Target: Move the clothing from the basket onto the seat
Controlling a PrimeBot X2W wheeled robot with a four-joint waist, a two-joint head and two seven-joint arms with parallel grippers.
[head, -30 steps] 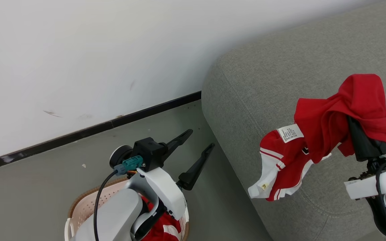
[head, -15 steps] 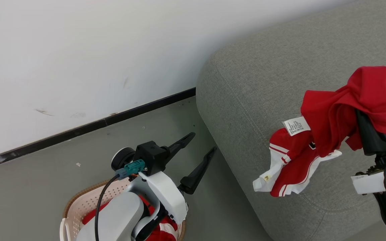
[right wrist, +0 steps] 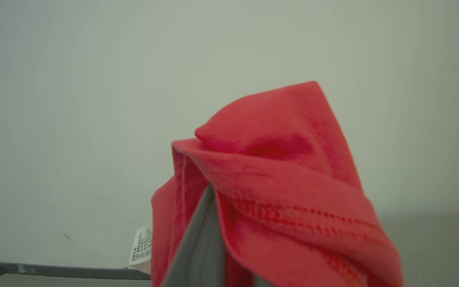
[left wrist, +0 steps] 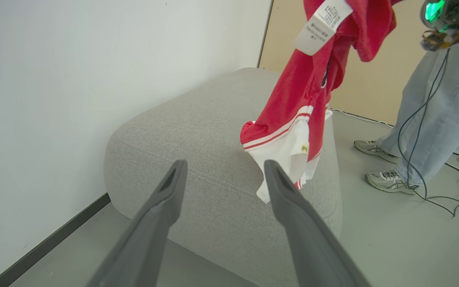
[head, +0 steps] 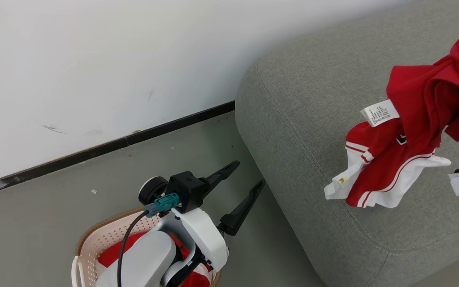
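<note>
The red garment, with white trim bands along its lower hem, hung in the air over the top of the seat. It was draped over and pinched by the right gripper, whose fingers were closed inside the bunched cloth. A white care label stuck out on the side of the garment turned away from that gripper. The white hem hung lowest, close above the seat's grey fabric; whether it touched the seat could not be told. More red clothing lay in the basket, which stood on the floor off the seat's rounded corner, apart from it. The left gripper was held above the floor between the basket and the seat, its two dark fingers spread wide, holding nothing and pointing towards the seat. A white wall with a dark baseboard ran behind the seat. Beyond the far side of the seat, the left wrist view showed a person's legs in pale jeans and grey shoes, standing among cables on the floor.
</note>
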